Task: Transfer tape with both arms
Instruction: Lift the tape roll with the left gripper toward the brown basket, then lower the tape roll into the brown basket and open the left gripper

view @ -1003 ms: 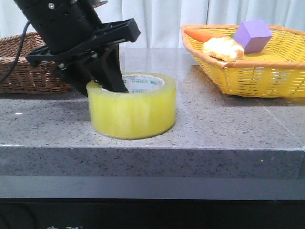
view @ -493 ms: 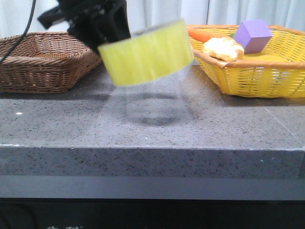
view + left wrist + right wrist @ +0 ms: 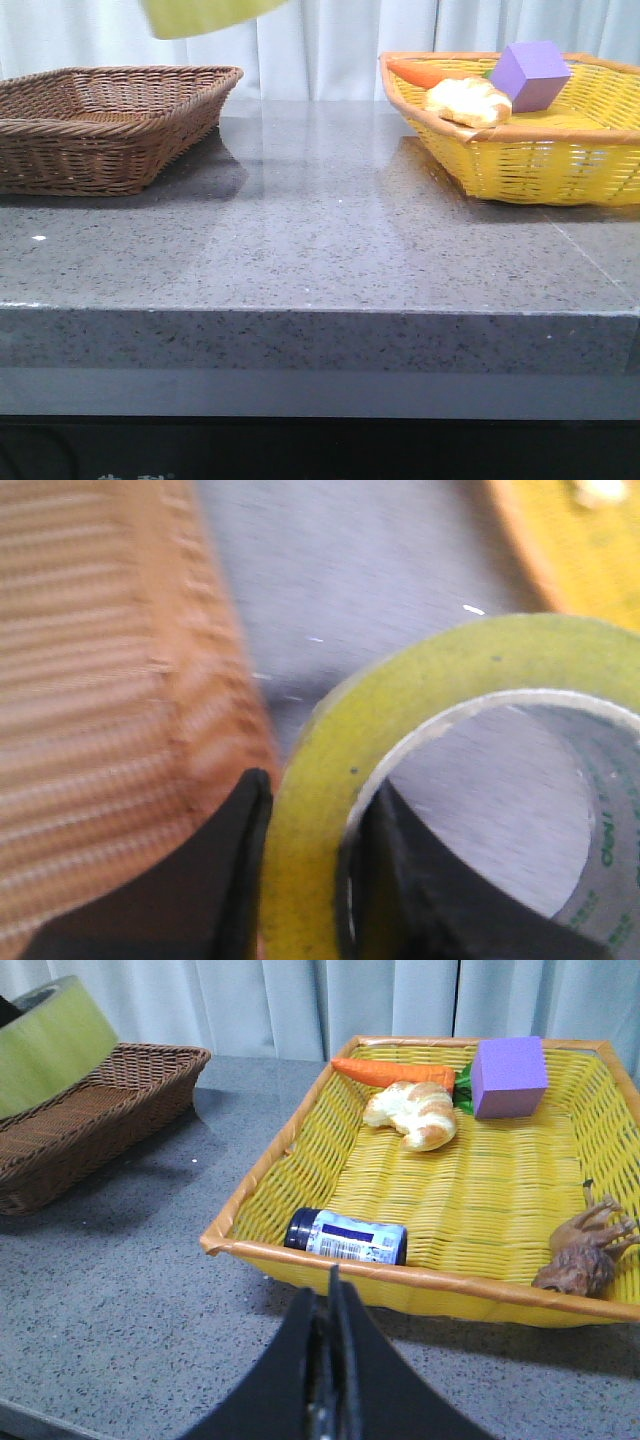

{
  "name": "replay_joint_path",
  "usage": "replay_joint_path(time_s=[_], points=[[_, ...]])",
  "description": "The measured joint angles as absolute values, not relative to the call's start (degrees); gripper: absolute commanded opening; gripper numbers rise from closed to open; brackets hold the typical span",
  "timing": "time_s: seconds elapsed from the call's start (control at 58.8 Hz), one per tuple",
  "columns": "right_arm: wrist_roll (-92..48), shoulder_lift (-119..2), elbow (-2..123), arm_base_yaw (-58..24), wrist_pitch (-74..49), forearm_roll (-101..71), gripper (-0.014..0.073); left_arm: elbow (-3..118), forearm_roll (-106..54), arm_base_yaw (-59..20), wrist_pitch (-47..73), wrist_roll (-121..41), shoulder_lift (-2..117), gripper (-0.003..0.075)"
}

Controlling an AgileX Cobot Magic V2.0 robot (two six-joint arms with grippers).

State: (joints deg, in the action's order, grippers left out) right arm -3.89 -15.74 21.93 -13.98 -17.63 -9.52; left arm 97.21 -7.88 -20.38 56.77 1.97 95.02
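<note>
The tape (image 3: 420,780) was off the desk (image 3: 320,250) and up in the air, pinched through its wall by the left hand (image 3: 305,870), one finger inside the core and one outside; the brown basket (image 3: 110,710) lay below and beside that hand. The right hand (image 3: 330,1380) was closed on nothing, hanging just short of the yellow basket (image 3: 300,1150), well apart from the roll. So the pickup looked done; only the setting-down was still left.

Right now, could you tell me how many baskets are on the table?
2: a brown wicker basket on the robot's left side, and a yellow basket on its right side. Others could lie outside the views.
</note>
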Motion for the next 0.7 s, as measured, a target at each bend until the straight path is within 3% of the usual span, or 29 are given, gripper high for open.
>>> replay_joint_path(time_s=[0.391, 0.561, 0.697], points=[[-3.89, -15.74, 21.93, -13.98, -17.63, -9.52, -0.0046, 97.30, -2.96, -8.74, 56.77, 1.74, 99.20, 0.0038], [-3.89, -15.74, 21.93, -13.98, -17.63, -9.52, -0.0046, 97.30, -1.86, -8.11, 56.66, 1.74, 103.78, 0.0155], [-3.89, -15.74, 21.93, -13.98, -17.63, -9.52, -0.0046, 97.30, -1.25, -8.11, 56.19, 1.74, 106.05, 0.0181]])
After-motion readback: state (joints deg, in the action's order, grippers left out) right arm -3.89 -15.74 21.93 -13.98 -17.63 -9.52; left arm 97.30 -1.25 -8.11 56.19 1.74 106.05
